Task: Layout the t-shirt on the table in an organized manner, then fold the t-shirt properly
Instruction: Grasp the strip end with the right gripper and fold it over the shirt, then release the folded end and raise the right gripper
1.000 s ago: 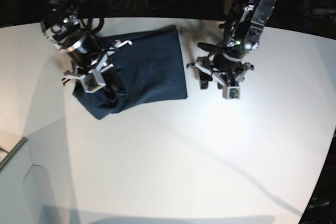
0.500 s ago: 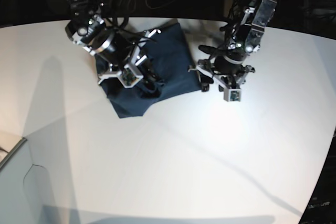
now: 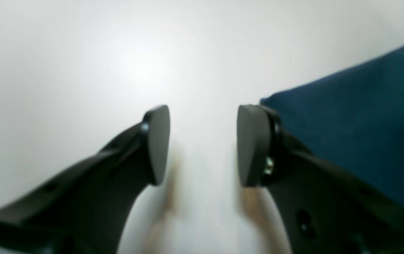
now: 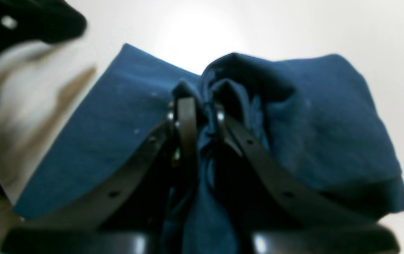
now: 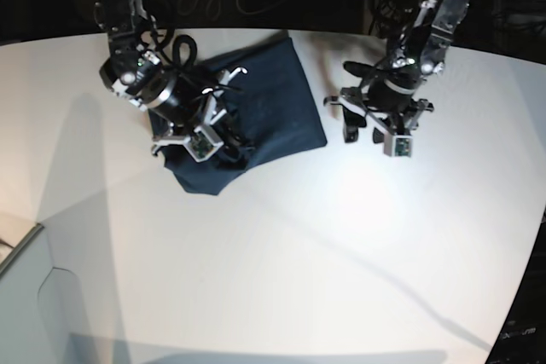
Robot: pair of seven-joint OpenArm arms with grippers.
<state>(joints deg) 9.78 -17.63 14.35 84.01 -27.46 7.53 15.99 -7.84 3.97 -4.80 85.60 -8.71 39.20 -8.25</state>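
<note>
White counter (image 5: pixel 281 270) takes up most of the scene. Navy t-shirt (image 5: pixel 273 112) lies bunched and partly folded toward the far side of it, near edge lifted. Right tool (image 4: pixel 202 116) is clamped on a gathered ridge of the shirt, cloth pinched between its fingers (image 4: pixel 187 123). Left tool (image 3: pixel 203 144) hangs over bare counter just beside the shirt's corner, jaws apart with nothing between them, pads (image 3: pixel 158 141) clear of the cloth
</note>
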